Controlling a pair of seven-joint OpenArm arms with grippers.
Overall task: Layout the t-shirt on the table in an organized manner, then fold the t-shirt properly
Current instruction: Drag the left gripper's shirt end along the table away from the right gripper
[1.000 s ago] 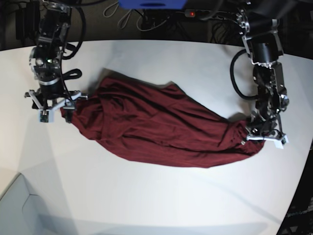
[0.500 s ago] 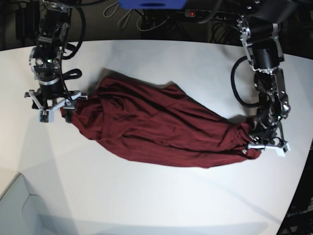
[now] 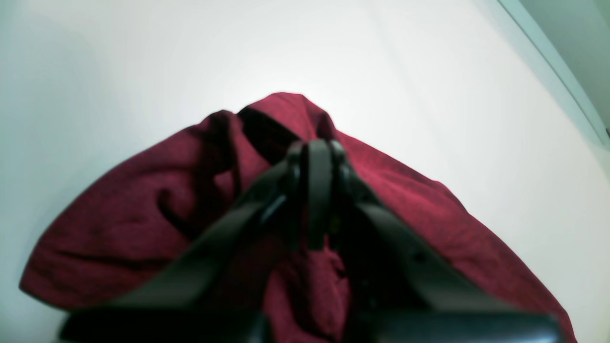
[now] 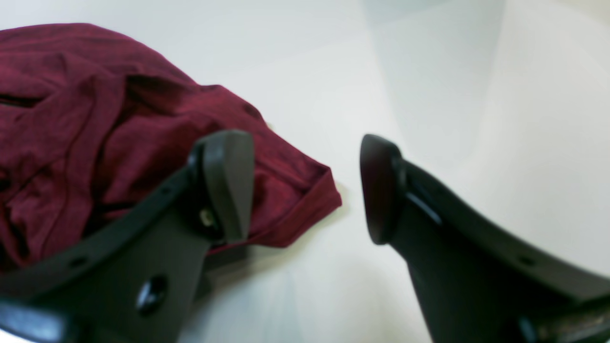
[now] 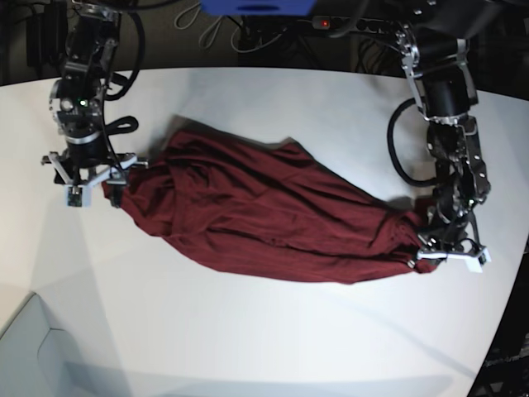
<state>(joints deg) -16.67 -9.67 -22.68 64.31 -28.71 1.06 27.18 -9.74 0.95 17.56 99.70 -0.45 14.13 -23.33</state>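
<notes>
On the table (image 5: 273, 331): t-shirt (image 5: 264, 219), bunched lengthwise
Left gripper (image 3: 318, 157): clamped on t-shirt's end
Right gripper (image 4: 305, 186): jaws wide, at t-shirt's other edge, holding nothing

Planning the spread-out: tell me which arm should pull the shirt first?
Probably left: the left gripper is already shut on the shirt; the right gripper stands open beside a corner.

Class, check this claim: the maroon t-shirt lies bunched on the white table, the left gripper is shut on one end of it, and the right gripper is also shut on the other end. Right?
Not quite. The right gripper is open, its fingers apart beside the t-shirt, as the right wrist view shows. The left gripper is shut on the cloth; the shirt lies bunched on the table.
</notes>
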